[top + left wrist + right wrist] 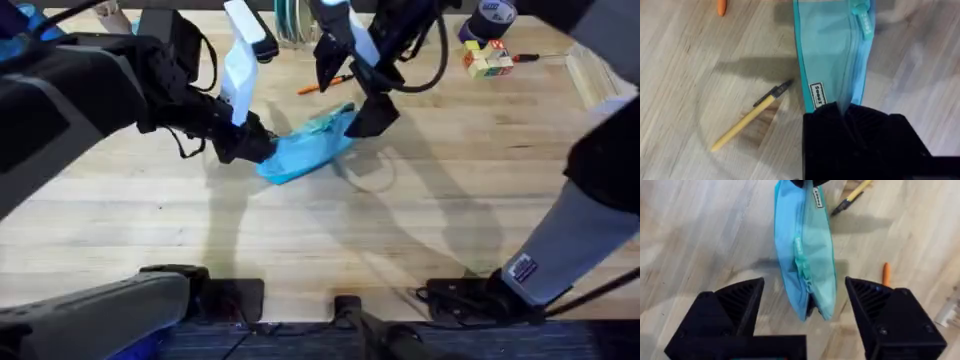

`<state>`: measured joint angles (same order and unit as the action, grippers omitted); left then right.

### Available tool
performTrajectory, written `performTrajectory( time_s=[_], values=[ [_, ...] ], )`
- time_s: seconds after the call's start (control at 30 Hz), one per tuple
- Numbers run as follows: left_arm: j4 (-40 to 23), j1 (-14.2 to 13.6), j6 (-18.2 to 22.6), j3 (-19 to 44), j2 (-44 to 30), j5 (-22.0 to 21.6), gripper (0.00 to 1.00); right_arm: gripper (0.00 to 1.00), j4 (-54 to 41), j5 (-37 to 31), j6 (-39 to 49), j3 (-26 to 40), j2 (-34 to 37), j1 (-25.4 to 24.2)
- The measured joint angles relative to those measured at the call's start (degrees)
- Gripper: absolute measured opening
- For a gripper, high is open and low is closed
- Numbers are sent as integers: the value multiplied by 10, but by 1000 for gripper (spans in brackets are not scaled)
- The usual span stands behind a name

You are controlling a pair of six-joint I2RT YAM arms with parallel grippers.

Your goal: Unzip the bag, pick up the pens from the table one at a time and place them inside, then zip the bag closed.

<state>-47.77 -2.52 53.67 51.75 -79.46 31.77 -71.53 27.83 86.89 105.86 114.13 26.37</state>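
The light-blue bag [308, 148] is held up above the table [300, 230] at mid-back. My left gripper [252, 140] is shut on the bag's left end [832, 65]. The zip pull [863, 21] sits farther along the zip. My right gripper [366, 108] hangs open over the bag's right end [805, 255], one finger [735, 312] on each side, not touching. The yellowish pen [747, 120] lies beside the bag near my left gripper. Behind the bag rests the orange pen [322, 86], its tip [886, 274] near my right finger.
A coloured block [487, 60], a dark-blue tape roll [494, 15] and a thin red-and-black tool [525, 57] sit at the back right. A white part of my arm stands behind my left gripper. Cables [460, 295] lie at the front edge.
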Motion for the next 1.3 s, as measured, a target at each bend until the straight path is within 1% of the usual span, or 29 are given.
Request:
performTrajectory(
  time_s=[0.23, 0.37, 0.57, 0.6, 0.67, 0.8, 0.87, 0.93, 1.03, 1.1, 1.3],
  values=[
    [0, 0, 0, 0, 0, 0, 43, 957, 2, 0, 0, 0, 23, 3],
    [0, 0, 0, 0, 0, 0, 43, 912, 2, 0, 0, 0, 27, 9],
    [0, 0, 0, 0, 0, 0, 43, 892, 3, 0, 0, 0, 45, 22],
    [0, 0, 0, 0, 0, 0, 43, 854, 3, 0, 1, 0, 48, 23],
    [0, 0, 0, 0, 0, 0, 42, 738, 4, 0, 2, 0, 54, 26],
    [0, 0, 0, 0, 0, 0, 42, 552, 4, 0, 2, 0, 55, 26],
    [0, 0, 0, 0, 0, 0, 42, 440, 6, 0, 2, 0, 55, 26],
    [0, 0, 0, 0, 0, 0, 42, 263, 8, 0, 2, 0, 55, 26],
    [0, 2, 0, 0, 0, 0, 42, 55, 13, 0, 1, 0, 55, 26],
    [0, 2, 0, 0, 0, 0, 42, 36, 17, 0, 2, 0, 55, 26],
    [0, 2, 0, 0, 0, 0, 42, 33, 17, 0, 2, 0, 55, 26]
  ],
)
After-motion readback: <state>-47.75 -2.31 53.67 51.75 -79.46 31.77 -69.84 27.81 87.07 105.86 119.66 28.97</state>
